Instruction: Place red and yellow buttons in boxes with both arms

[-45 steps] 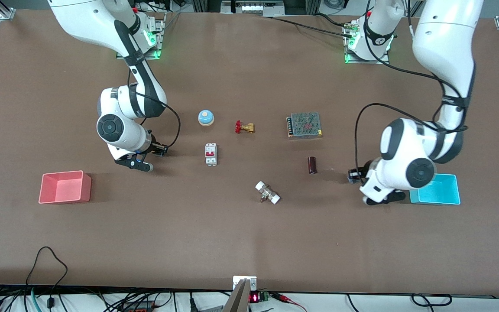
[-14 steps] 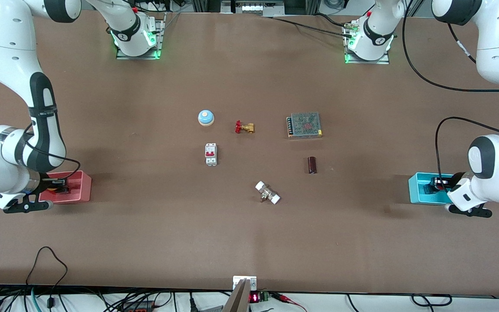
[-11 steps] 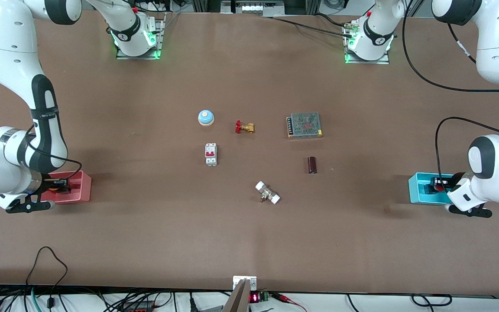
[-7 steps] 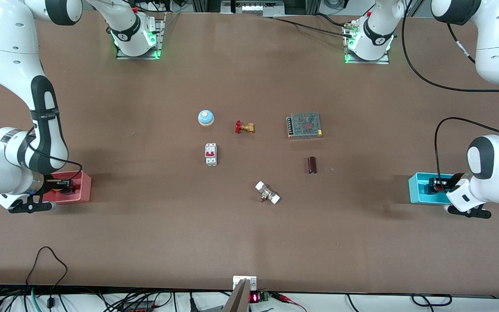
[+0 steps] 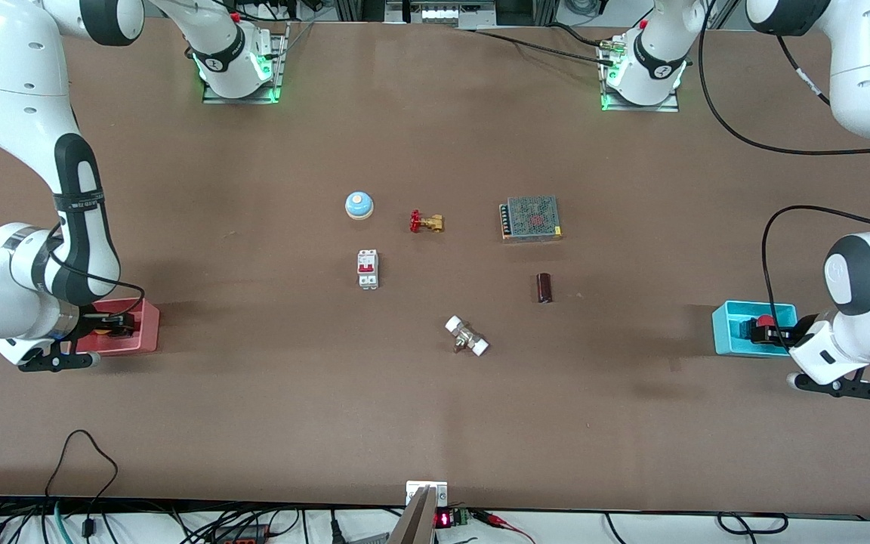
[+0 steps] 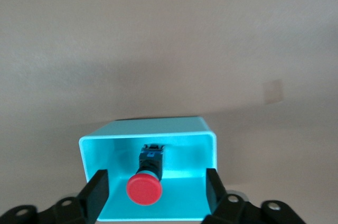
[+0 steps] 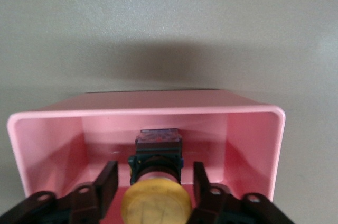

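The red button (image 6: 143, 189) lies inside the cyan box (image 6: 206, 145), cap toward my left wrist camera. My left gripper (image 6: 156, 195) is open above the box, fingers (image 6: 97, 192) clear of the button on both sides. In the front view the cyan box (image 5: 733, 332) sits at the left arm's end with the red button (image 5: 764, 323) in it. The yellow button (image 7: 156, 200) rests in the pink box (image 7: 253, 129). My right gripper (image 7: 153, 182) is open around it, with a gap at each finger. The pink box (image 5: 142, 332) is at the right arm's end.
Mid-table lie a blue dome (image 5: 359, 204), a brass valve (image 5: 427, 222), a white breaker (image 5: 368, 269), a metal power supply (image 5: 531, 217), a dark cylinder (image 5: 544, 287) and a white-ended fitting (image 5: 467, 336).
My left gripper has drawn back from the cyan box toward the front camera, leaving the red button inside. My right gripper has moved outward to the pink box.
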Tool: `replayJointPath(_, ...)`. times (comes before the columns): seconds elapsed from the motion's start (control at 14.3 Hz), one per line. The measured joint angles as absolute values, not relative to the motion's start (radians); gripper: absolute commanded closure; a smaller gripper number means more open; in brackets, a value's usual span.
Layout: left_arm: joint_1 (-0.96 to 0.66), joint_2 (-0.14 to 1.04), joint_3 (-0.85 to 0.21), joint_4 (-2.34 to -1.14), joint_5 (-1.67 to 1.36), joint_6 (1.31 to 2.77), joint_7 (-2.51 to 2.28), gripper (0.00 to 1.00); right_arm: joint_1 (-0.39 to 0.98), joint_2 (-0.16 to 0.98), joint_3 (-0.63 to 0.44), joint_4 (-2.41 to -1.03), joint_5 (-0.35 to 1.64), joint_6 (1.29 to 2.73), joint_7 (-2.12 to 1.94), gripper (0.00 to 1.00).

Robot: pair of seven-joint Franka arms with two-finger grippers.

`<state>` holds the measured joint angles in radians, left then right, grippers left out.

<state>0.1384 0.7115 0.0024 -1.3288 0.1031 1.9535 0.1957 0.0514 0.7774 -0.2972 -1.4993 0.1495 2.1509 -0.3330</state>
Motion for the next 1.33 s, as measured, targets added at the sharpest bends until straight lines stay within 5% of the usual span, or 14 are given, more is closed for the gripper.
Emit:
replayJointPath(0.14, 0.119, 0.684, -0.001, -1.327, 0.103, 1.95, 0.149, 0.0, 0.055, 0.76, -0.297, -1.481, 0.16, 2.109, -0.33, 0.0)
replayJointPath(0.56, 0.073, 0.561, -0.009, -1.336, 0.103, 1.851, 0.069, 0.0, 0.059, 0.586, -0.297, -1.461, 0.16, 1.944, -0.308, 0.0)
replayJointPath(1.33, 0.075, 0.065, -0.032, -1.607, 0.036, 1.779, 0.043, 0.0, 0.247, 0.336, -0.299, -1.459, 0.158, 1.668, 0.112, 0.0)
